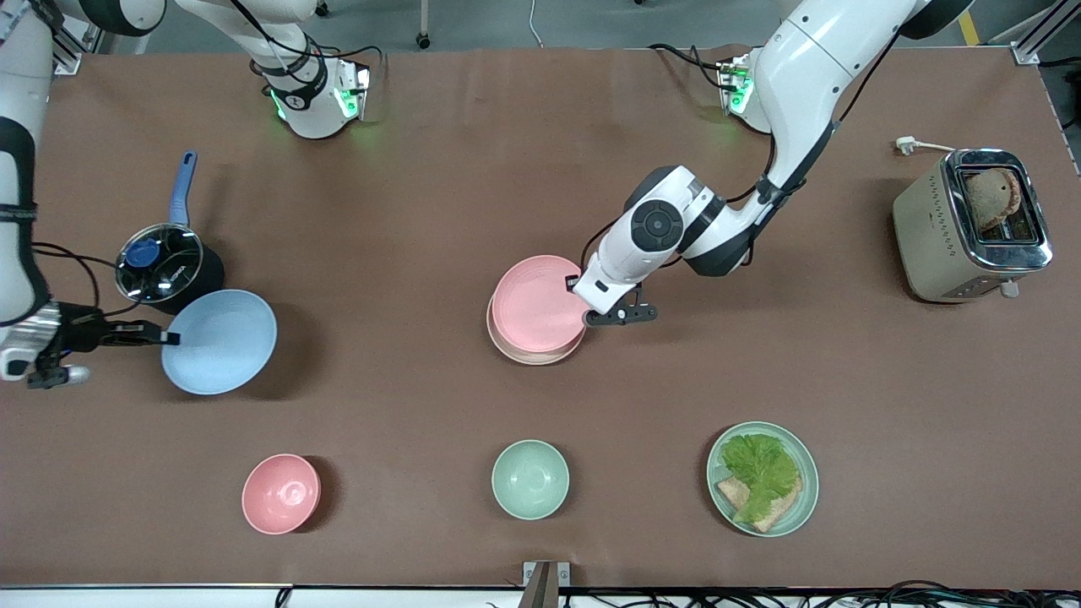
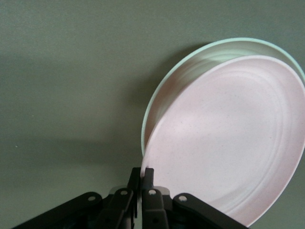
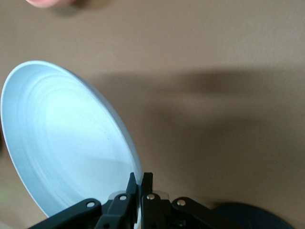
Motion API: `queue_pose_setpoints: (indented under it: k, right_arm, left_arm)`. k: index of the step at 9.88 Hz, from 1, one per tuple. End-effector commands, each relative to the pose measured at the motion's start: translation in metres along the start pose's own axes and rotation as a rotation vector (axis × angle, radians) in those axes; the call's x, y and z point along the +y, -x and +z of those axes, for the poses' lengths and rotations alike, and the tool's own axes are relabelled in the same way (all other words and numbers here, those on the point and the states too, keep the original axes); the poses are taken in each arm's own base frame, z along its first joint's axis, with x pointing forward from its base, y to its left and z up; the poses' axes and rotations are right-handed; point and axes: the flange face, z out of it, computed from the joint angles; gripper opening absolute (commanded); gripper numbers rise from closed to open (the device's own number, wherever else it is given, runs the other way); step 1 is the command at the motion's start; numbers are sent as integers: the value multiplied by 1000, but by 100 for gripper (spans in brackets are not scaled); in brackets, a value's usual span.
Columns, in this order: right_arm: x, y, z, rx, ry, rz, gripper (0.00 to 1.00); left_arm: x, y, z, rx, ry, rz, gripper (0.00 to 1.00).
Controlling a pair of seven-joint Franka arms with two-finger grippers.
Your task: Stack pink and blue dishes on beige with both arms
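The pale pink plate (image 1: 539, 304) is held tilted over the beige plate (image 1: 524, 357) at the middle of the table, and only the beige rim shows around it. My left gripper (image 1: 579, 284) is shut on the pink plate's rim on the side toward the left arm's end. The left wrist view shows the pink plate (image 2: 228, 138) slightly offset over the beige rim (image 2: 183, 69), pinched in the left gripper (image 2: 142, 174). My right gripper (image 1: 174, 339) is shut on the rim of the light blue plate (image 1: 221, 340), held well above the table. The right wrist view shows that right gripper (image 3: 139, 180) on the blue plate (image 3: 66, 138).
A dark pot with a glass lid and blue handle (image 1: 165, 266) stands right beside the blue plate. Near the front edge are a pink bowl (image 1: 281, 494), a mint bowl (image 1: 530, 479) and a mint plate with lettuce and bread (image 1: 763, 479). A toaster (image 1: 971, 224) stands at the left arm's end.
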Motion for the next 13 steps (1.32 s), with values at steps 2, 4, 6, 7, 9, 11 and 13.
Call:
queue_pose_setpoints:
  k: [2,4,6,7,9,11,13]
  right_arm:
    - [-90,-15,-19,-87,11,169,0]
    - [-151,-19,-6,-123,19,242,1]
    - [-206,-22,20,-168,6,299,1]
    - [-239,-20,37,-186,-3,308,1]
    - [-298,-12,66,-173,11,345,1]
    - [-351,-1,114,-192,29,412,1]
    - [-393,26,174,-136,56,399,1]
  left_arm:
    - [20,4,22,37,-41,5,99]
    - [11,-5,-6,95,-78,35,100]
    - [-11,-18,-72,149,-168,111,100]
    - [-25,-20,-113,156,-220,174,100]
    - [-60,-33,-183,192,-272,186,100]
    - [-125,-48,-276,163,-180,238,100]
    - [-187,-40,-348,148,-145,268,100]
